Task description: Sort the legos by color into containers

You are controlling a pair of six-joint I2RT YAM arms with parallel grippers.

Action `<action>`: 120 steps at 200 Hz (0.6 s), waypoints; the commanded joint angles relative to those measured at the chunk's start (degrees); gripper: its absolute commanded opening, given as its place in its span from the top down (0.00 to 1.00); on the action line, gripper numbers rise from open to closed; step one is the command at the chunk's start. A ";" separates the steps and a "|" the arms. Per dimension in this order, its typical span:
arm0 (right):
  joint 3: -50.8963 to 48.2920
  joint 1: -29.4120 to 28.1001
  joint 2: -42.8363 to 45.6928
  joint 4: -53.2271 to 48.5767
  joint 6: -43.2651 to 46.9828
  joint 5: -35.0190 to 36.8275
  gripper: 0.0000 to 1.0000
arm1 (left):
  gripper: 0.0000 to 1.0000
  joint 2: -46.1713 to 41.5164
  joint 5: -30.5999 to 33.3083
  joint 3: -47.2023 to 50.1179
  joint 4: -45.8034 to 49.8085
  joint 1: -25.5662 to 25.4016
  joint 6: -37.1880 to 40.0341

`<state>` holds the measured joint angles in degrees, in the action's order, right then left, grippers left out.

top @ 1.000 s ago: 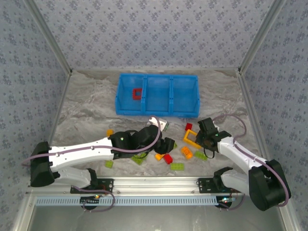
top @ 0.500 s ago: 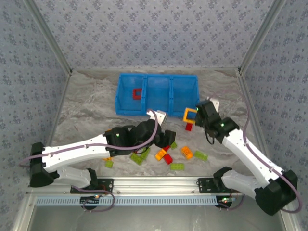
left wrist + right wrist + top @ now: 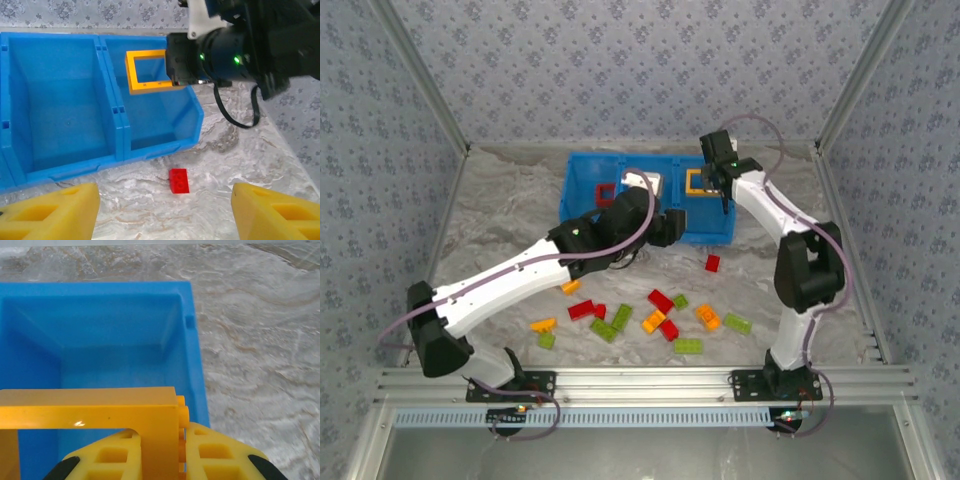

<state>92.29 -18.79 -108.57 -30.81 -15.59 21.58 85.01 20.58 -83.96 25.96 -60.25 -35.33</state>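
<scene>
Right wrist view. Item one: orange hollow rectangular plastic frame [image 3: 90,410], clamped by one side between the jaws of my right gripper [image 3: 160,452], so its open loop hangs free for release. Directly beneath the gripper: the end compartment of the bright blue three-part plastic tray [image 3: 197,365], apparently empty, hence my choice for orange. Item two, in the left wrist view: my left gripper [image 3: 165,205], jaws apart and holding nothing, poised short of the tray's front wall. A small red studded brick [image 3: 179,180] lies just ahead of it, a likely next pick.
</scene>
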 commanded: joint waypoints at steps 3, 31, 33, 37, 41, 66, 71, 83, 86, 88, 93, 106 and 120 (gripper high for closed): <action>6.10 0.92 -5.80 0.06 2.46 -2.43 0.85 | 0.30 1.46 -1.01 -3.51 -0.47 0.73 2.17; 10.47 1.43 -11.78 -0.50 2.17 -3.50 0.85 | 0.30 4.76 -0.65 -6.15 -0.74 0.84 3.38; 10.68 1.50 -12.02 -0.55 2.15 -3.55 0.85 | 0.30 5.11 -0.77 -6.37 -0.69 0.83 3.42; 11.12 1.54 -12.65 -0.63 1.99 -3.61 0.85 | 0.30 5.76 -0.80 -6.89 -0.62 0.86 3.43; 11.60 1.67 -13.24 -0.73 1.90 -3.73 0.84 | 0.30 6.40 -0.88 -7.47 -0.44 0.84 3.51; 13.69 1.97 -15.92 -1.32 1.65 -3.99 0.84 | 0.30 10.88 -1.05 -11.38 1.17 0.75 3.60; 13.87 2.04 -16.32 -1.28 1.70 -4.00 0.84 | 0.31 11.81 -0.98 -12.11 1.57 0.75 3.65; 14.68 2.21 -17.37 -1.61 1.54 -4.19 0.84 | 0.31 13.75 -1.23 -13.75 2.21 0.62 3.60; 14.86 2.37 -17.64 -1.77 1.47 -4.30 0.84 | 0.31 14.10 -1.31 -14.09 2.37 0.58 3.60; 15.03 2.42 -17.81 -1.84 1.38 -4.39 0.84 | 0.31 14.43 -1.39 -14.29 2.40 0.62 3.60; 15.31 2.55 -18.34 -1.96 1.34 -4.69 0.84 | 0.31 14.99 -1.56 -14.69 2.52 0.50 3.68; 16.30 2.83 -19.52 -2.31 1.27 -4.88 0.83 | 0.32 15.93 -1.79 -15.51 2.65 0.16 3.87; 17.32 3.03 -20.76 -2.84 1.27 -5.04 0.83 | 0.32 16.52 -1.90 -16.11 2.95 -0.13 4.21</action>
<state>106.39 -16.53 -126.76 -31.68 -14.50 17.56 100.79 19.44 -97.03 27.31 -59.70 -32.38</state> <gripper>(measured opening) 0.205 0.687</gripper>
